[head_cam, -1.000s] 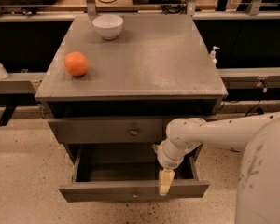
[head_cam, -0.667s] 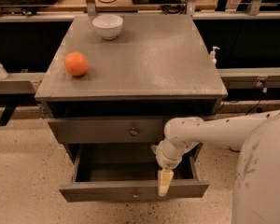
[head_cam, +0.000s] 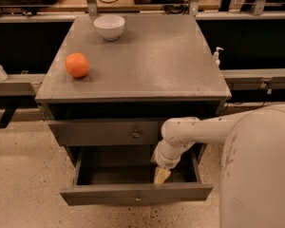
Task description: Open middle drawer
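Observation:
The grey cabinet (head_cam: 133, 87) has a shut top drawer (head_cam: 104, 133) with a round knob. Below it the middle drawer (head_cam: 109, 194) stands pulled out toward me, its small knob (head_cam: 138, 197) at the centre of the front and its inside showing as bare. My gripper (head_cam: 161, 175), with a yellowish tip, hangs from the white arm (head_cam: 194, 132) and reaches down into the right part of the open drawer, just behind its front panel. It is not on the knob. Any lower drawer is hidden under the open one.
An orange (head_cam: 77, 64) lies on the cabinet top at the left, and a white bowl (head_cam: 109, 26) stands at the back. A small pump bottle (head_cam: 218, 56) is by the right edge. My white body (head_cam: 261, 175) fills the lower right. The floor is speckled.
My gripper has sunk slightly and drawn a little back inside the open drawer. The drawer stays pulled out about as far as before.

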{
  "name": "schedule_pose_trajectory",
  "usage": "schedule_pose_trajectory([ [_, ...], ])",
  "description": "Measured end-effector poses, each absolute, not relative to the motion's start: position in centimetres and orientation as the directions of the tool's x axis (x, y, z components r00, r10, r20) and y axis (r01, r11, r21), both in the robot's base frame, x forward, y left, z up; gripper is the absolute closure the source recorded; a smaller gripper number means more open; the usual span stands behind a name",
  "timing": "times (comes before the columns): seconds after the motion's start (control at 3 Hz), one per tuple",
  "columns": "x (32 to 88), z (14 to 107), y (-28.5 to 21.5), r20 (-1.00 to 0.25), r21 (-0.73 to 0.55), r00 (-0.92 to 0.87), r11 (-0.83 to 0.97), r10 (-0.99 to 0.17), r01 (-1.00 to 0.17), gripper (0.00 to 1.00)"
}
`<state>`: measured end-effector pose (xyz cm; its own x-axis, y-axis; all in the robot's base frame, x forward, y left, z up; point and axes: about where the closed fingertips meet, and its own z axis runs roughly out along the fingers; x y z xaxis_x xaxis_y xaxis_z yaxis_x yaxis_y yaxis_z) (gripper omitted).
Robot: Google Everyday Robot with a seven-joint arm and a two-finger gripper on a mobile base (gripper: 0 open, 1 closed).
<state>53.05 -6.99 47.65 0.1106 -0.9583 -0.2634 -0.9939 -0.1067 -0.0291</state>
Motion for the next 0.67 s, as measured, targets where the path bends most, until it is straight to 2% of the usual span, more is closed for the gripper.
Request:
schedule_pose_trajectory([
  [0.67,53.88,46.30,-5.47,-0.347,-0.092,0.061,-0.031,-0.936,-0.995,0.88],
])
